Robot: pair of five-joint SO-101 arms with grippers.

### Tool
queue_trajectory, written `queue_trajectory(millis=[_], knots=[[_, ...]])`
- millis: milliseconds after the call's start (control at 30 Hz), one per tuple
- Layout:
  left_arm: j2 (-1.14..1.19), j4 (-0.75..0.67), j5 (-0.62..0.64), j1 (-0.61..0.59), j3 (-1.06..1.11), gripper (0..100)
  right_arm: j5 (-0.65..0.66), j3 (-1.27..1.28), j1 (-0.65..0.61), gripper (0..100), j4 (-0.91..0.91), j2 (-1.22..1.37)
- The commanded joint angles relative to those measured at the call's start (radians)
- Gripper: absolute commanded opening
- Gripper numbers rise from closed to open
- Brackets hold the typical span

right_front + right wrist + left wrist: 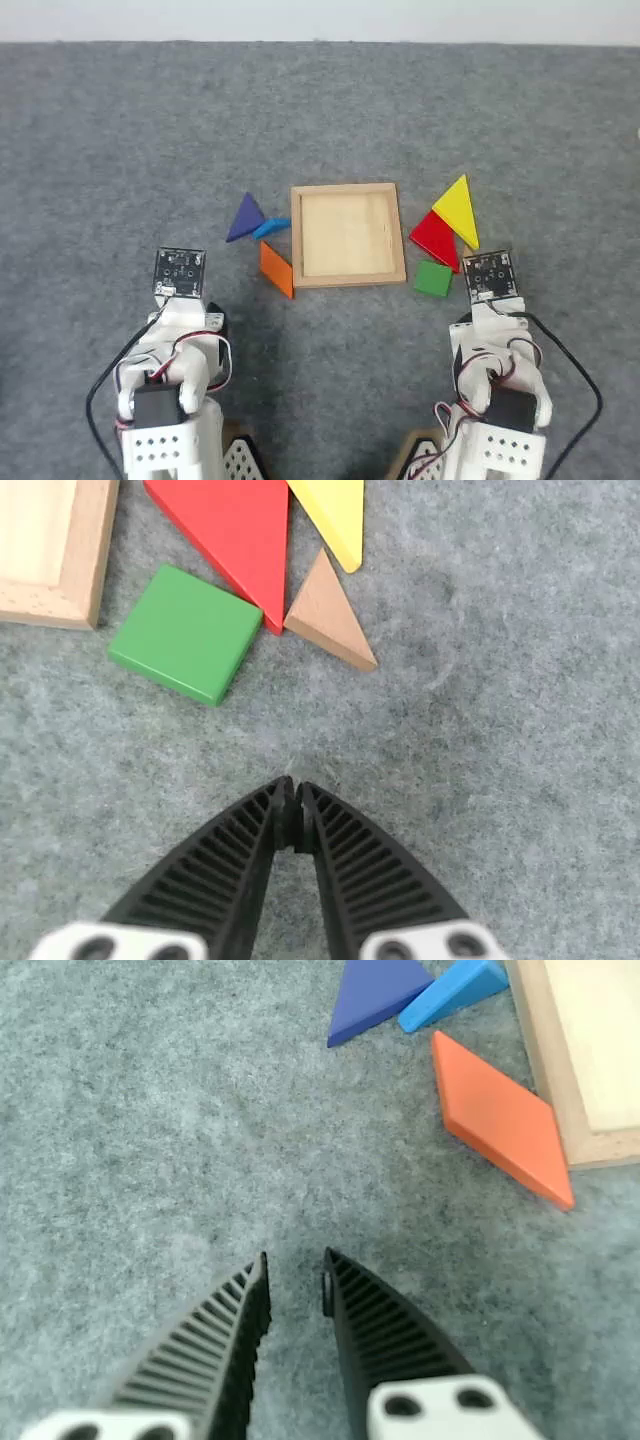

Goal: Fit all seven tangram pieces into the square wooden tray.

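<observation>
While both arms sit at the near side of the grey bench (330,110), all 7 tangram pcs lie flat on it outside the square wooden tray (347,188), which is mid-bench betw. the two groups.

L of tray:
- The purple triangle (244,217) is furthest out.
- The light blue triangle (270,228) touches it, w/ its other end reaching the tray's L rim.
- The orange parallelogram (277,268) is nearer the arms, w/ its short edge along the rim by the near L corner. Contact w/ the rim: can't tell.

R of tray:
- The yellow triangle (458,209) is furthest from the arms.
- The red triangle (435,240) is edge-to-edge w/ it and just beside the R rim.
- The green square (433,278) is by the tray's near R corner, just off the red's point.
- The small plain-wood triangle (330,615) sits against the red's outer edge, apex pointing in betw. red & yellow. It is apart from the green square.

The left gripper (296,1258) is over bare bench, on the arm side of the orange parallelogram and well apart from it. Its fingers are parted by a narrow gap, w/ nothing held.

The right gripper (292,788) is over bare bench, on the arm side of the green square & small plain-wood triangle, apart from both. Its fingers are closed tip-to-tip, gripping nothing.
</observation>
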Motion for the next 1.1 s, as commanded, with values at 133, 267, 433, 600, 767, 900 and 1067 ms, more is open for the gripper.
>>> queue_trajectory(millis=[133, 267, 433, 600, 767, 900, 1067], knots=[[-0.02, 0.006, 0.009, 0.006, -0.004, 8, -0.009, 0.017, -0.004, 0.9, -0.005, -0.013], [-0.02, 0.006, 0.009, 0.006, -0.004, 8, -0.009, 0.017, -0.007, 0.8, -0.005, -0.013], [-0.02, 0.006, 0.009, 0.006, -0.004, 8, -0.009, 0.017, -0.008, 0.8, -0.005, -0.013], [-0.02, 0.006, 0.009, 0.006, -0.004, 8, -0.008, 0.017, -0.004, 0.8, -0.005, -0.013], [-0.02, 0.006, 0.009, 0.006, -0.004, 8, -0.008, 0.014, -0.004, 0.9, -0.013, -0.013], [-0.02, 0.006, 0.009, 0.006, -0.004, 8, -0.003, -0.025, -0.001, 0.9, -0.007, -0.013], [-0.02, 0.006, 0.009, 0.006, -0.004, 8, 0.083, -0.21, -0.015, 1.7, 0.081, -0.001]])
